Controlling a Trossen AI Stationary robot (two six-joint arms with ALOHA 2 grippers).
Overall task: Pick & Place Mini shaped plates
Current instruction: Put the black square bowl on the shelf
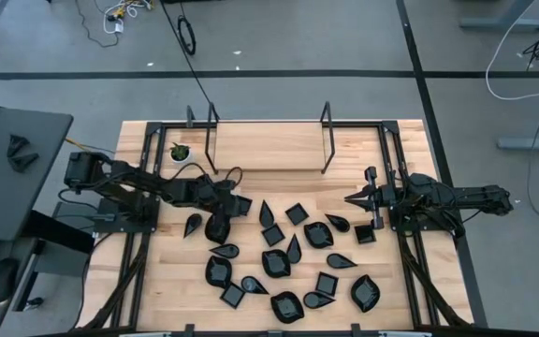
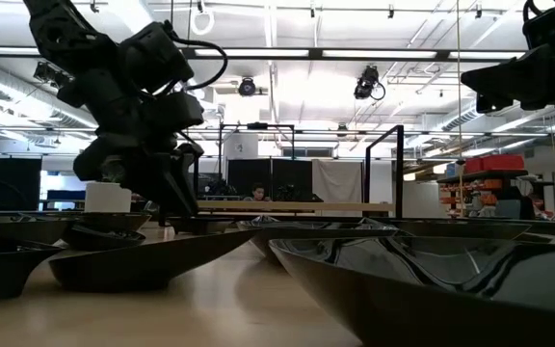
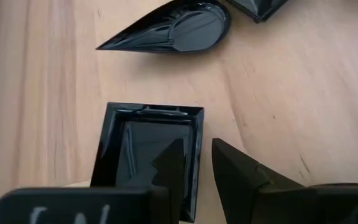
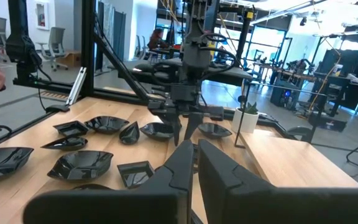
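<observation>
The left pincer [image 3: 194, 165], slightly parted and empty, is poised directly over the glossy black square mini plate [image 3: 145, 149], one finger inside its near rim, one outside.

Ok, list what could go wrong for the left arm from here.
The left tool straddles one wall of the square plate; pinching that thin glossy rim, it may slip or tip the plate. The teardrop plate lies close beyond and could be nudged on lifting. The right tool waits above the table, away from the pick.
</observation>
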